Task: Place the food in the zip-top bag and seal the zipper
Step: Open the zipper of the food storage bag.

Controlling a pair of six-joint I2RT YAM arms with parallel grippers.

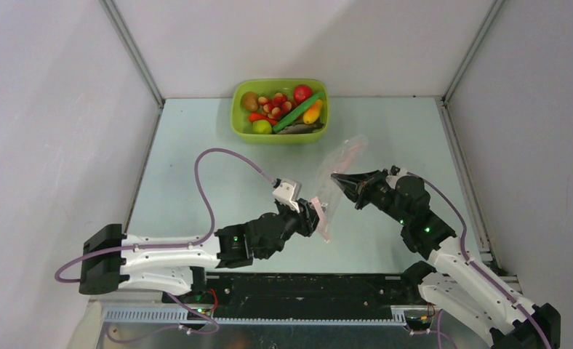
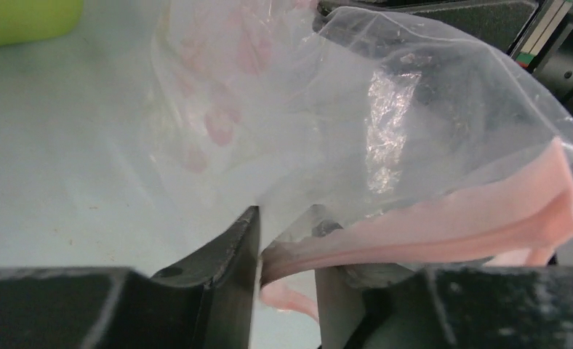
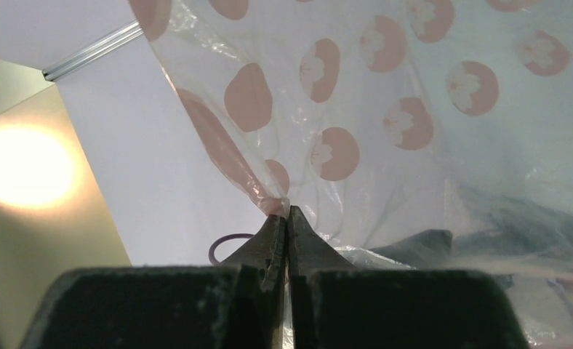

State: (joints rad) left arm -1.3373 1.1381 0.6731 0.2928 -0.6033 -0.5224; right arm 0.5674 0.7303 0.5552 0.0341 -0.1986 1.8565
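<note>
The zip-top bag [image 1: 345, 156] is clear with pink dots and hangs in the air between my grippers. My right gripper [image 1: 336, 177] is shut on a gathered edge of the bag [image 3: 414, 109], and its jaws [image 3: 289, 211] meet. My left gripper [image 1: 316, 211] is at the bag's zipper end. In the left wrist view its jaws [image 2: 287, 218] stand apart, with the pink zipper [image 2: 451, 225] running between them against the left finger. The food lies in the green tub: tomato [image 1: 302, 93], kiwi [image 1: 249, 101], lime [image 1: 262, 126], long pod [image 1: 298, 112], strawberries [image 1: 276, 104].
The lime-green tub [image 1: 280, 136] stands at the table's far middle edge, and its corner shows in the left wrist view [image 2: 22, 18]. Grey walls enclose the table on three sides. A purple cable loops over the table left of the bag [image 1: 211, 167].
</note>
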